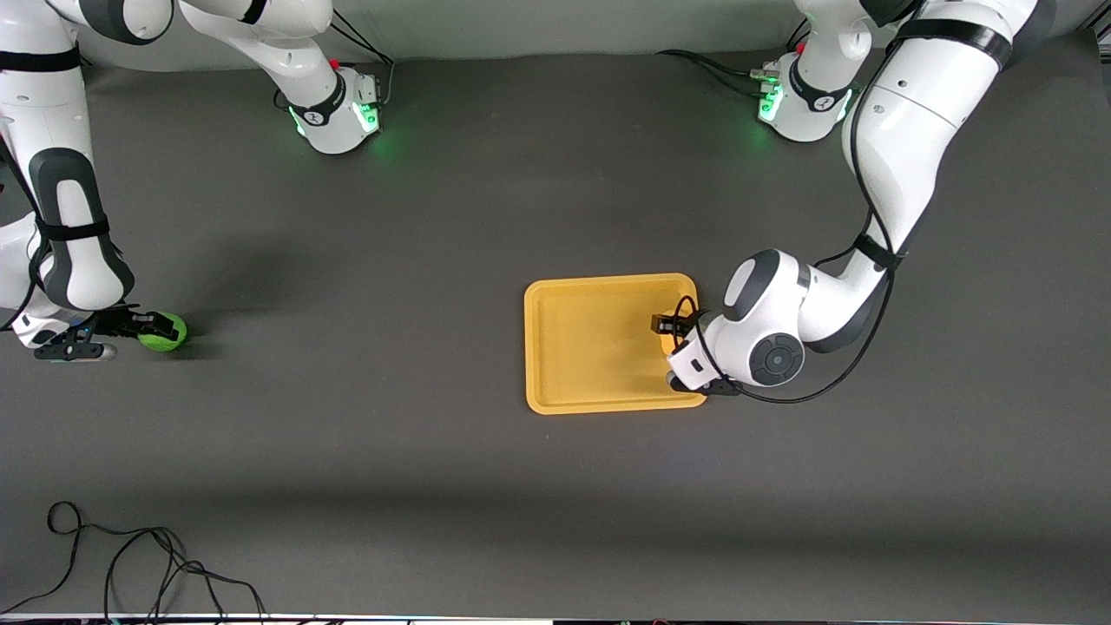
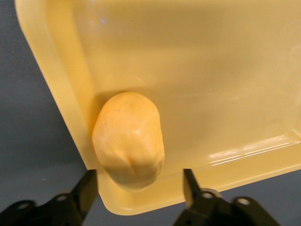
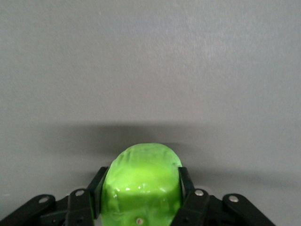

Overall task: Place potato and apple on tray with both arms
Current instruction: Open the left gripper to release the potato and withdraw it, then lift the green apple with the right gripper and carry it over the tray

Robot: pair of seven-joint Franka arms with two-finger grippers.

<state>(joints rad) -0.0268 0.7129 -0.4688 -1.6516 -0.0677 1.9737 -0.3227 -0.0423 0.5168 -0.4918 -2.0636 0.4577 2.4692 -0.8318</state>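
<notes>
The yellow-orange tray (image 1: 590, 343) lies mid-table. The potato (image 2: 129, 141) lies in it against the rim, in a corner at the left arm's end; the front view hides it under the left wrist. My left gripper (image 1: 670, 330) hangs low over that corner; in the left wrist view it (image 2: 140, 181) is open, a finger on each side of the potato. My right gripper (image 1: 154, 328) is down at the table at the right arm's end, shut on the green apple (image 1: 170, 333). In the right wrist view the gripper (image 3: 141, 178) presses both sides of the apple (image 3: 141, 188).
Loose black cables (image 1: 130, 564) lie by the table's near edge toward the right arm's end. The two green-lit arm bases (image 1: 338, 108) (image 1: 803, 100) stand along the table's farthest edge. Bare dark table lies between the apple and the tray.
</notes>
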